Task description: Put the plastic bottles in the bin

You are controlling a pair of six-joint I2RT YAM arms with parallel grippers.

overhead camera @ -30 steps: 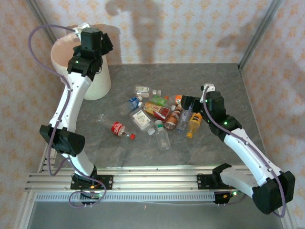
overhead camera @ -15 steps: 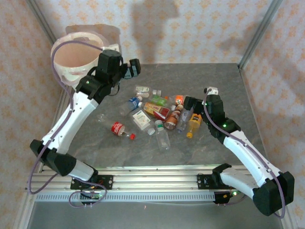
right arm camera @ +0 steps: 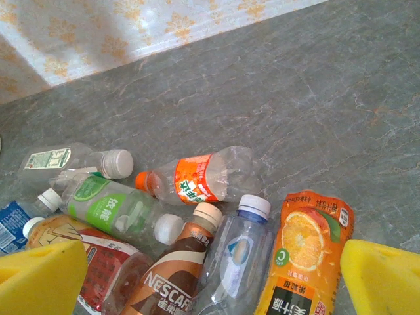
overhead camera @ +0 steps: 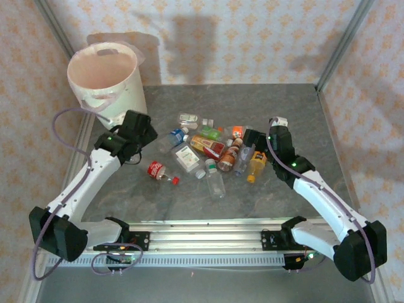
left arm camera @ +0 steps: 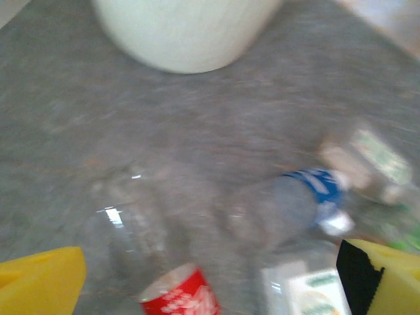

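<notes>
Several plastic bottles (overhead camera: 211,148) lie in a heap at mid-table. The bin (overhead camera: 104,79), a cream bucket pinkish inside, stands at the back left. My left gripper (overhead camera: 144,136) is well above the table left of the heap, open and empty. Its wrist view is blurred: a red-labelled bottle (left arm camera: 178,296) and a clear one (left arm camera: 131,223) lie between the fingers (left arm camera: 39,285), a blue-labelled bottle (left arm camera: 308,197) further off. My right gripper (overhead camera: 252,144) hangs open over the heap's right side, above a clear blue-capped bottle (right arm camera: 239,256), an orange juice bottle (right arm camera: 305,252) and a brown coffee bottle (right arm camera: 174,272).
A red-labelled bottle (overhead camera: 158,170) and a clear bottle (overhead camera: 134,156) lie apart, left of the heap. Patterned walls and metal posts close in the grey table (overhead camera: 297,107) at the back and sides. The bin's white wall (left arm camera: 187,29) shows beyond the left gripper.
The left arm swung away from over the bin and came down towards the table beside the bottles, staying open. The right arm barely shifted.
</notes>
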